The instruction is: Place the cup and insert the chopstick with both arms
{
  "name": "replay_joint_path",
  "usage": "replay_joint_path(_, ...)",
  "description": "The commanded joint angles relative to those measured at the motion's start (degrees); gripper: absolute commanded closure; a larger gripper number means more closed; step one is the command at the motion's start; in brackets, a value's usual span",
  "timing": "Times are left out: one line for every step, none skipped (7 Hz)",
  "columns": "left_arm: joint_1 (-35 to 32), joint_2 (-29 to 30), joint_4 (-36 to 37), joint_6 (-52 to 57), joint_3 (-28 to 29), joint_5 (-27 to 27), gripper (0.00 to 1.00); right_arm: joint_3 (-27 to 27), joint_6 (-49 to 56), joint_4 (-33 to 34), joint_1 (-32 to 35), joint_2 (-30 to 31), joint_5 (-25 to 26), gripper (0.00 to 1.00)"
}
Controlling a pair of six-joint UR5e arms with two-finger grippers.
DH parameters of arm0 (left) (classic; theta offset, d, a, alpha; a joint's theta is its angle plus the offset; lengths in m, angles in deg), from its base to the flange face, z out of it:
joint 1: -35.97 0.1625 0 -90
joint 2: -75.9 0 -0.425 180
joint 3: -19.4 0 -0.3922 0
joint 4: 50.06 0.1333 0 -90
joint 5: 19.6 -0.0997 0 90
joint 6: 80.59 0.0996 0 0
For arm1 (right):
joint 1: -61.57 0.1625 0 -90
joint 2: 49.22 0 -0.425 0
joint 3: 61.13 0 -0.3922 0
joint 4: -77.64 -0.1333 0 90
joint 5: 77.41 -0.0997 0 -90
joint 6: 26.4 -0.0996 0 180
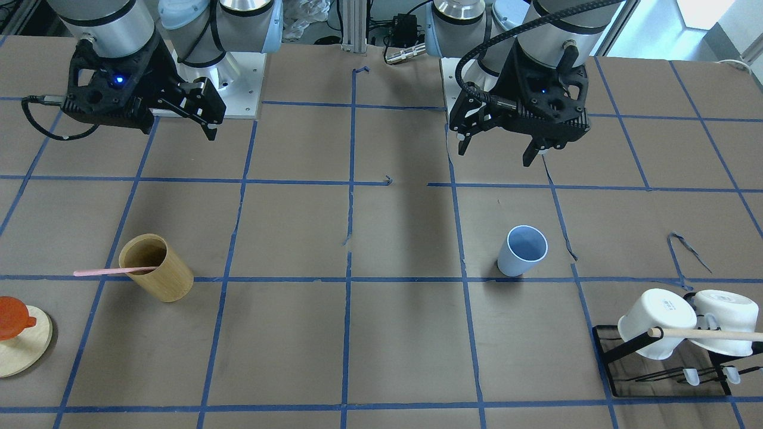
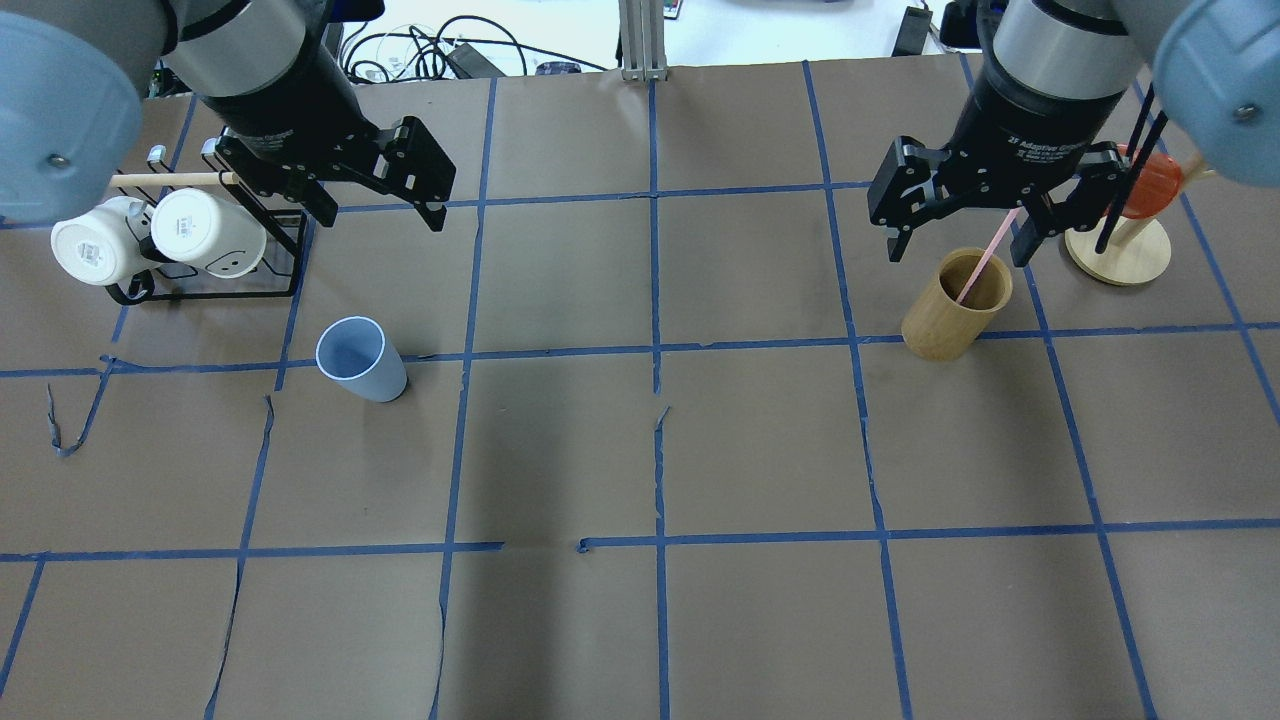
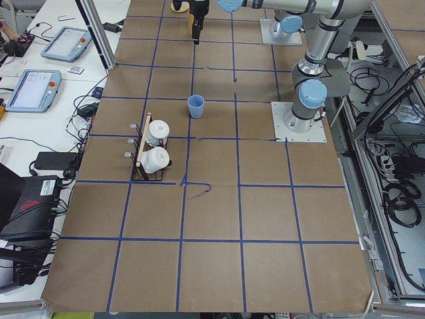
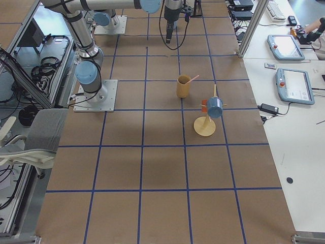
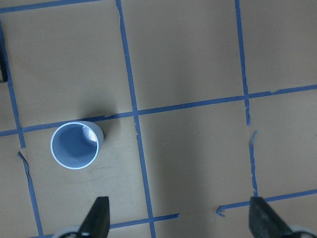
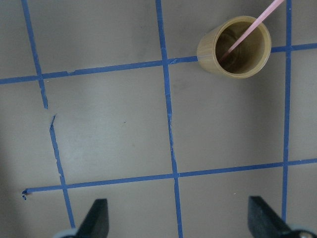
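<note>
The light-blue cup (image 2: 360,358) stands upright and empty on the table's left half; it also shows in the front view (image 1: 521,250) and the left wrist view (image 5: 76,145). My left gripper (image 2: 375,205) hangs open and empty high above the table, with the cup off to one side of its fingers (image 5: 99,215). The pale-pink chopstick (image 2: 985,258) leans inside a tan wooden cylinder (image 2: 955,305) on the right half, also seen in the right wrist view (image 6: 247,34). My right gripper (image 2: 957,248) is open and empty, high above the cylinder.
A black rack (image 2: 200,290) with two white mugs (image 2: 205,230) and a beige rod stands at the far left. A round wooden stand (image 2: 1120,250) with an orange piece is at the far right. Blue tape lines grid the brown table.
</note>
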Motion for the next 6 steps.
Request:
replay_joint_path(0.09, 0.01, 0.00, 0.00, -0.09, 0.00, 0.00, -0.02, -0.19, 0.38, 0.10, -0.02, -0.03, 0.00)
replay_joint_path(0.09, 0.01, 0.00, 0.00, -0.09, 0.00, 0.00, -0.11, -0.10, 0.04, 0.10, -0.02, 0.15, 0.00)
replay_joint_path(0.09, 0.01, 0.00, 0.00, -0.09, 0.00, 0.00, -0.11, -0.10, 0.03, 0.10, -0.02, 0.06, 0.00)
replay_joint_path(0.09, 0.01, 0.00, 0.00, -0.09, 0.00, 0.00, -0.02, -0.36, 0.03, 0.10, -0.02, 0.06, 0.00)
replay_joint_path(0.09, 0.01, 0.00, 0.00, -0.09, 0.00, 0.00, -0.11, -0.89, 0.12, 0.10, -0.02, -0.02, 0.00)
replay_joint_path(0.00, 0.01, 0.00, 0.00, -0.09, 0.00, 0.00, -0.02, -0.80, 0.03, 0.10, -0.02, 0.06, 0.00)
